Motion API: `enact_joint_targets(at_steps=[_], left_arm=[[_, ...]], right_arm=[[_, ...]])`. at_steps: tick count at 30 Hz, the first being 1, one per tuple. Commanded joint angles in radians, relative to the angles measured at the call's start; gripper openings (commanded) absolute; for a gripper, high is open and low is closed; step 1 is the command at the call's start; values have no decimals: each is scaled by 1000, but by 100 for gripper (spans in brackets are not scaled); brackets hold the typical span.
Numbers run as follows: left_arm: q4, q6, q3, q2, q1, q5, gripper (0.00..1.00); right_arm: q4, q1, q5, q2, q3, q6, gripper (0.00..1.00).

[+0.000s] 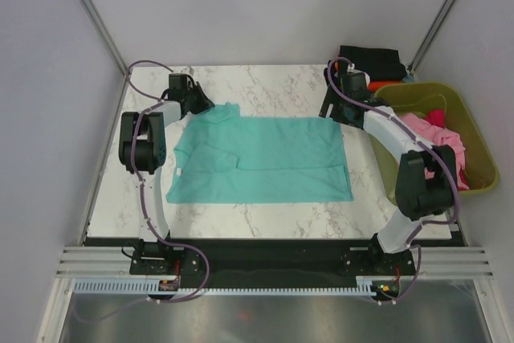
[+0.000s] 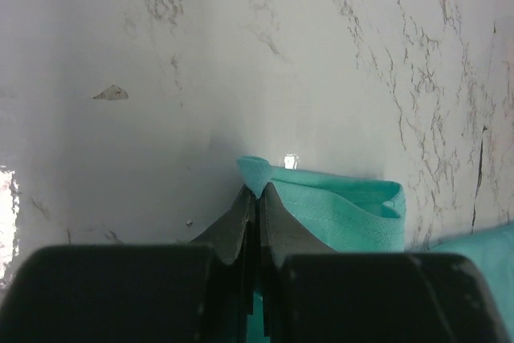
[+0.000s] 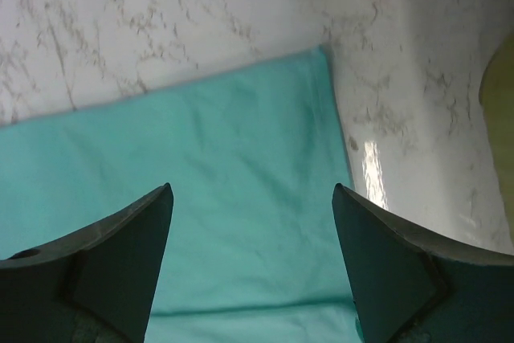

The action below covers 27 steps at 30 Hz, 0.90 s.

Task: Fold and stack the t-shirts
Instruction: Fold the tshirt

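A teal t-shirt (image 1: 261,158) lies partly folded over on itself on the marble table (image 1: 273,86). My left gripper (image 1: 201,107) is at its far left corner. In the left wrist view the left gripper (image 2: 257,190) is shut on a raised fold of the teal cloth (image 2: 345,206). My right gripper (image 1: 341,112) hovers over the shirt's far right corner. Seen from the right wrist, the right gripper (image 3: 251,189) stands open, with flat teal fabric (image 3: 233,150) below and nothing between its fingers (image 3: 136,238).
An olive-green tub (image 1: 479,138) at the right table edge holds pink and red shirts (image 1: 434,130). A black shirt (image 1: 369,58) and an orange one (image 1: 381,84) lie at the back right corner. Grey walls close in both sides.
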<state>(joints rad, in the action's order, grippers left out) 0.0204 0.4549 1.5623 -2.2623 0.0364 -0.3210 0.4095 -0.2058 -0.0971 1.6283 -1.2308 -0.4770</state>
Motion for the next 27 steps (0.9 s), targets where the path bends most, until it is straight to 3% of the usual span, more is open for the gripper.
enact_joint_targets(at_steps=[1, 6, 10, 20, 27], left_arm=[[102, -21, -30, 59, 5, 31, 2], [170, -7, -87, 86, 0, 46, 2], [197, -5, -108, 98, 2, 54, 2], [210, -4, -122, 106, 2, 62, 2], [214, -4, -125, 106, 2, 62, 2]], right_arm=[[-24, 0, -119, 173, -134, 37, 88], [-23, 0, -153, 353, -268, 37, 77], [-40, 2, -196, 427, -285, 44, 70], [-86, 26, -239, 446, -263, 43, 66], [-167, 45, -145, 479, -253, 54, 63]])
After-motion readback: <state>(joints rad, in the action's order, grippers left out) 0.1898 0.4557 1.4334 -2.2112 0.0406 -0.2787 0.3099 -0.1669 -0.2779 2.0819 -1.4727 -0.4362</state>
